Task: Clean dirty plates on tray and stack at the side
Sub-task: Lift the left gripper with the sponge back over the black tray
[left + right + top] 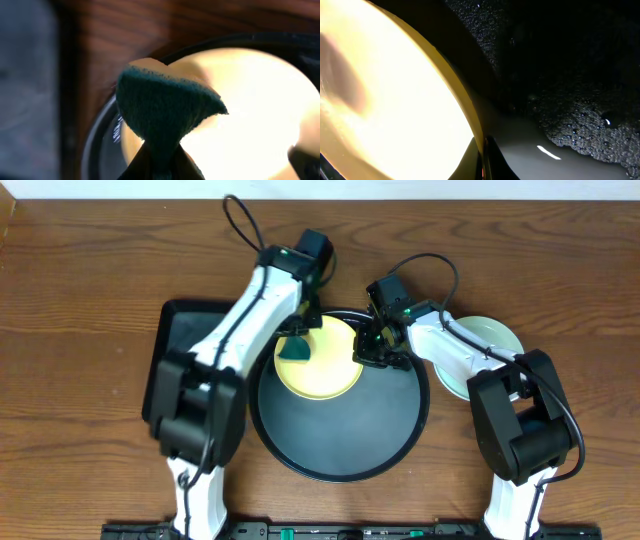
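The pale yellow plate [318, 358] lies in the upper left part of the large round black tray [345, 450]. My left gripper [297, 340] is shut on a dark green sponge [294, 350] and holds it over the plate's left side; the sponge [165, 112] fills the left wrist view above the yellow plate [255, 105]. My right gripper [368, 348] is shut on the yellow plate's right rim [470, 117], one finger on each side. A pale mint-blue plate [490, 340] lies on the table to the right of the tray, partly under my right arm.
A rectangular black tray [180, 340] lies left of the round tray, partly under my left arm. The brown wooden table [80, 430] surrounds everything. The round tray's floor [570, 60] looks dark and speckled in the right wrist view.
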You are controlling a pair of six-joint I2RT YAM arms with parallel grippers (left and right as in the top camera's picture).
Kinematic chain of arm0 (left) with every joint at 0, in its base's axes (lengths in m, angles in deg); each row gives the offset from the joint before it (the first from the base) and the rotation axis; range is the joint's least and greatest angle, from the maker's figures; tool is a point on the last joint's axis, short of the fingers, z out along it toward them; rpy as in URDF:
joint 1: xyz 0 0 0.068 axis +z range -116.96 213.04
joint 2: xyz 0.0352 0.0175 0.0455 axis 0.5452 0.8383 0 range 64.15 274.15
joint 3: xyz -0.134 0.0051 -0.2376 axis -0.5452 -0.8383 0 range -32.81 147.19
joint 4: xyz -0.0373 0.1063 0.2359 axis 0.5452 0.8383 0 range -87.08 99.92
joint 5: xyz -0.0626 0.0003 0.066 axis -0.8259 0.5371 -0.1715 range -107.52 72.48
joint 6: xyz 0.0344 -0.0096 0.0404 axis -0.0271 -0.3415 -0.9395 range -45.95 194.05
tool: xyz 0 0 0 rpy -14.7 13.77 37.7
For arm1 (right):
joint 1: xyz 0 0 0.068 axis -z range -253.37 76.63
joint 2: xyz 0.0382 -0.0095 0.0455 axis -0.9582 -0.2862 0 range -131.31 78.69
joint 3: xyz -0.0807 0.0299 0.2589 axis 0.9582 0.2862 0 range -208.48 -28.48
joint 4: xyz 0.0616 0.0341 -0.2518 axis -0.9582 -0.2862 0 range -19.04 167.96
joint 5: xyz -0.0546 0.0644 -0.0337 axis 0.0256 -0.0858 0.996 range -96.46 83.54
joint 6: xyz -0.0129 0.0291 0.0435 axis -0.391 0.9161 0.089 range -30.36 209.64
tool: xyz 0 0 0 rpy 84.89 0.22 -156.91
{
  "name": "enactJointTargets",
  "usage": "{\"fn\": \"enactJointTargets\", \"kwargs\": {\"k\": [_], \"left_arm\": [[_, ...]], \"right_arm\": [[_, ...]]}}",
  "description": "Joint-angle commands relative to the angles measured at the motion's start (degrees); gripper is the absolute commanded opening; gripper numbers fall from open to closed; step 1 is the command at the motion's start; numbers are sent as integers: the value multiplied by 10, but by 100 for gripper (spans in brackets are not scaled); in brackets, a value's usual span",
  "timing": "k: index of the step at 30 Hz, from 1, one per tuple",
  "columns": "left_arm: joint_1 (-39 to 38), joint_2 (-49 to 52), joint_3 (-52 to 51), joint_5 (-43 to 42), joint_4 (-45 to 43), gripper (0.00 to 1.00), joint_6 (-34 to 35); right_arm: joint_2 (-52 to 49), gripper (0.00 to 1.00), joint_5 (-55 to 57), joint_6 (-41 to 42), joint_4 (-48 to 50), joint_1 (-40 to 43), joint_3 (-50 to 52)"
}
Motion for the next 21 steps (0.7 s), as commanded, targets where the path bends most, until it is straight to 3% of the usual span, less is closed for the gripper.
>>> {"fn": "enactJointTargets", "kwargs": {"k": [1,10,21], "left_arm": [[34,-67,21,21,36,7,-4],[139,-139,21,16,64,7,-32],[179,-139,19,17,64,8,-41]], "right_arm": [[-14,1,5,-13,1,2,-2],[23,1,41,-63,-54,0,-20],[144,1,264,-129,-134,-59,-40]]}}
